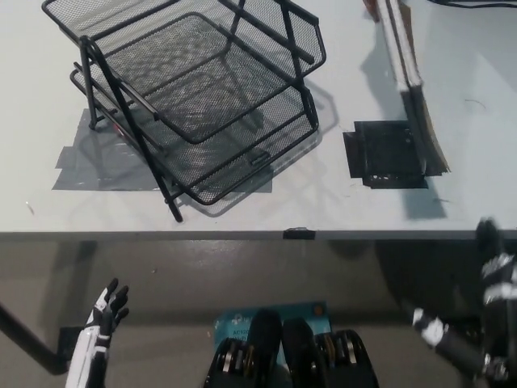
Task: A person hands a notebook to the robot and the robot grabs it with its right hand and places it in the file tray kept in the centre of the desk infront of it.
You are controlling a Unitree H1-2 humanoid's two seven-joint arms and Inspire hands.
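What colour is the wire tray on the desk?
Black. The mesh file tray shows clearly in the head view, standing on the pale grey desk.

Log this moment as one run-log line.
phase: pre-handover | file tray: empty, on desk | notebook: not in view | left hand: open, low at left | right hand: raised at right, fingers unclear

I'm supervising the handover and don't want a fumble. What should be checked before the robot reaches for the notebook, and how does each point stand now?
1. Notebook in view: not ok, none visible.
2. Person offering it: not ok, nobody in view.
3. Black wire-mesh stacked file tray upright on the grey desk: ok.
4. Tray tiers free of papers: ok.
5. Black right robot hand ready, raised near the desk edge: cannot tell whether open.
6. White left robot hand resting low, clear of the tray: ok, open.
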